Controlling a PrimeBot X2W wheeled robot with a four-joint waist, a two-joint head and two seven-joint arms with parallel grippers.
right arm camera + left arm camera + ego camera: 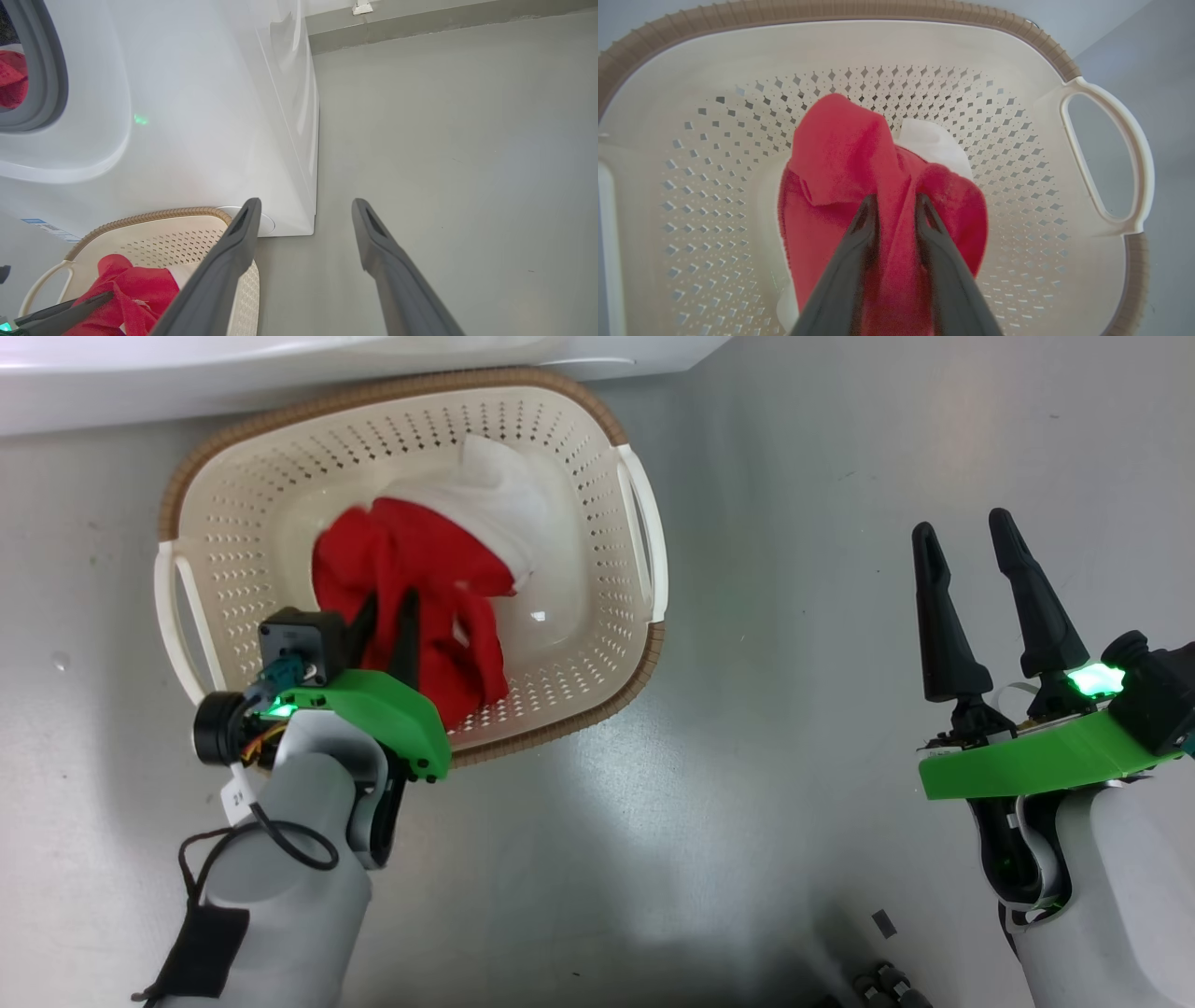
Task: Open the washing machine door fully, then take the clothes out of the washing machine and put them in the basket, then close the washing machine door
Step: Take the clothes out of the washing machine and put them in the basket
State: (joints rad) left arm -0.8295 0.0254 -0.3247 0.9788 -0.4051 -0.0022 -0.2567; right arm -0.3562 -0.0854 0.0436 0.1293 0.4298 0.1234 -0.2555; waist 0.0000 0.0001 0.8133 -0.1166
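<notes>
In the head view, the left gripper (388, 600) is seen at about 8 o'clock, its fingers aimed toward 1 o'clock from a green wrist collar (383, 709) on a pale forearm (280, 896). The fingers are narrowly parted with clothes (840, 154) between them; a grip cannot be confirmed. The right gripper (963, 523) is held at 4 o'clock, fingers spread wide, nothing between them, aimed toward 11 o'clock.

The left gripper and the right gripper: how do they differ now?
The left gripper reaches into the basket; the right gripper hangs over the floor. The left gripper's fingers stand close, red clothes between them; the right gripper's stand wide, empty. Both have dark fingers.
</notes>
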